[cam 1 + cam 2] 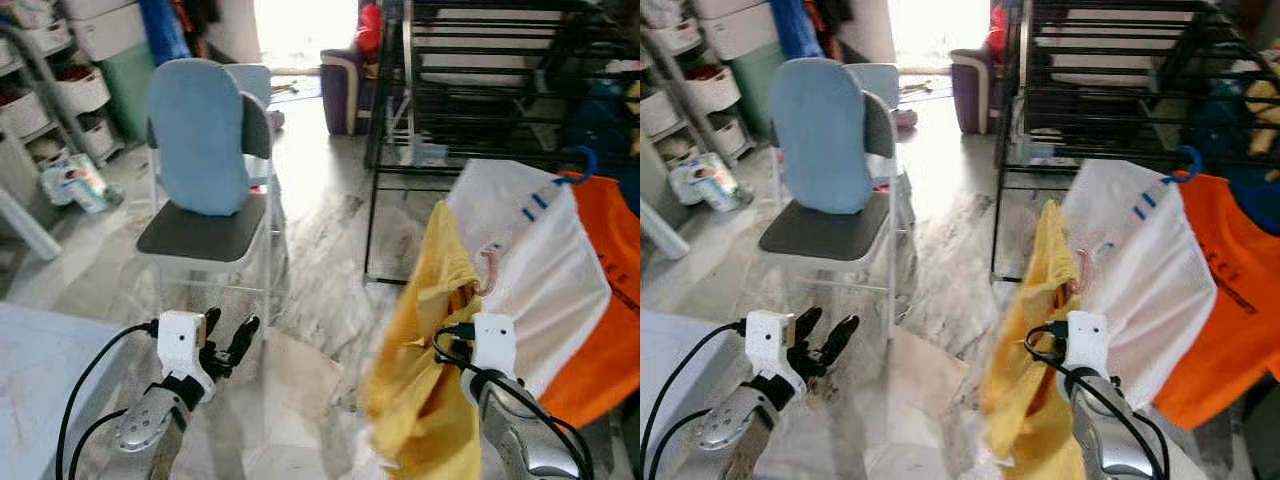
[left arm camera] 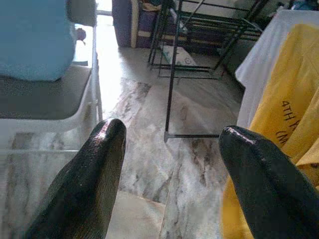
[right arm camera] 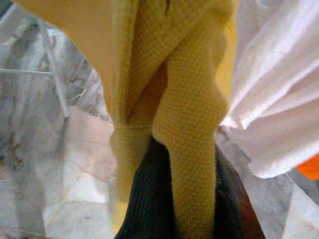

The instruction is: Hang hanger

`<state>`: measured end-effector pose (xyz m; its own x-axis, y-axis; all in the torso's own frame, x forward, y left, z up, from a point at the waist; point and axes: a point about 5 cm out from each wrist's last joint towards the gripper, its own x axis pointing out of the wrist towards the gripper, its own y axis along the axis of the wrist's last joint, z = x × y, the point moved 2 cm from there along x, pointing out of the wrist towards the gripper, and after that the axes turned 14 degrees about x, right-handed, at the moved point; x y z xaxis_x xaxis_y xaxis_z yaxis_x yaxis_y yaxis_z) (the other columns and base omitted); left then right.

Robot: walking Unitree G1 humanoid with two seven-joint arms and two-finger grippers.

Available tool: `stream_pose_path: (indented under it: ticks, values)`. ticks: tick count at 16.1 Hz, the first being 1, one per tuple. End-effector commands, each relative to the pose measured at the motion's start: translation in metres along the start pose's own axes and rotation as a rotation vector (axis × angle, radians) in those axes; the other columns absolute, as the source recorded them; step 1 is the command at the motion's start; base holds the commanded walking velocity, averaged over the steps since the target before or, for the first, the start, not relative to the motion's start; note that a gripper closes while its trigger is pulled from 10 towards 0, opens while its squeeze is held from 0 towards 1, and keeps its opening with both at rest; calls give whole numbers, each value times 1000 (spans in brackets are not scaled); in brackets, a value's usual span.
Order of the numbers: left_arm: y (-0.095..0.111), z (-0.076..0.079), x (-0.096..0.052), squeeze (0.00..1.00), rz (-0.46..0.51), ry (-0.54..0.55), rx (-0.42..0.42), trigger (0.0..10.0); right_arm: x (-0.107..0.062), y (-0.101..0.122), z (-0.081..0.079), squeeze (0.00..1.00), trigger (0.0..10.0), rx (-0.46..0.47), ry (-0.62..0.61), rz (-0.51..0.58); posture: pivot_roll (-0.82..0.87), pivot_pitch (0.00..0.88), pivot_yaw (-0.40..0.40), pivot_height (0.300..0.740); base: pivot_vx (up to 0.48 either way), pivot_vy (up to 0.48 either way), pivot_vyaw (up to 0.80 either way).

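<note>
**Yellow shirt in hand, not yet on the rack**

Marble-tiled floor (image 1: 320,240), bright daylight from a doorway at the far end, storage drawers along the left wall. A grey folding chair (image 1: 205,235) with a blue cushion (image 1: 195,135) against its back stands centre-left; a black metal drying rack (image 1: 480,90) occupies the right side.

Right gripper (image 3: 187,196): fingers closed on a fold of knitted yellow shirt (image 1: 430,350). In the right wrist view the cloth drapes over and between the black fingers, so the grip appears to be on fabric. Whether a hanger sits inside the garment cannot be determined; a pale pinkish hook shape (image 1: 489,270) shows near the collar, just above the gripper, and may be its hanger. The shirt hangs bunched from the grip, raised in front of the robot and held just beside the rack's load.

Outward from there: a white garment (image 1: 540,270) touching or overlapping the yellow one, then an orange garment (image 1: 610,300), the pair suspended from a blue hanger hook (image 1: 583,165) at the rack's rail.

Left gripper (image 1: 228,340): low on the left, fingers spread wide apart, nothing between them, aimed across the floor toward the rack's foot. It is moving.

Assessment: pickup is complete and the item has been brought to the rack. Outstanding: raise the hook to an unoccupied stretch of rail, seat it, let go. The hook's position is unclear, so a catch on the neighbouring clothes is a fair risk.
</note>
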<state>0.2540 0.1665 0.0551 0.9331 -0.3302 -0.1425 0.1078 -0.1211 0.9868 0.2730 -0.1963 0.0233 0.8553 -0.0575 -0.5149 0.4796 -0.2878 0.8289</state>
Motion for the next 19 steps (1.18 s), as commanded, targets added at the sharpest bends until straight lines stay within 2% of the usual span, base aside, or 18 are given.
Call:
stream_pose_path:
  ticks: [1,3,10,19]
  values:
    - [1,-4,0,0,-8,10,-5,10000,1,14,-9,0,10000,-3,25,51,-121,0,29,740,247,0,0]
    - [2,-2,3,0,-3,-8,-10,10000,2,15,-13,0,10000,-2,32,52,-124,0,30,740,336,0,0]
    - [3,3,8,0,-6,-33,-15,10000,2,15,-11,0,10000,11,25,49,-131,0,39,740,389,0,-557]
    - [0,7,10,0,-24,-58,-8,10000,3,18,-13,0,10000,13,25,65,-131,0,39,740,426,0,0]
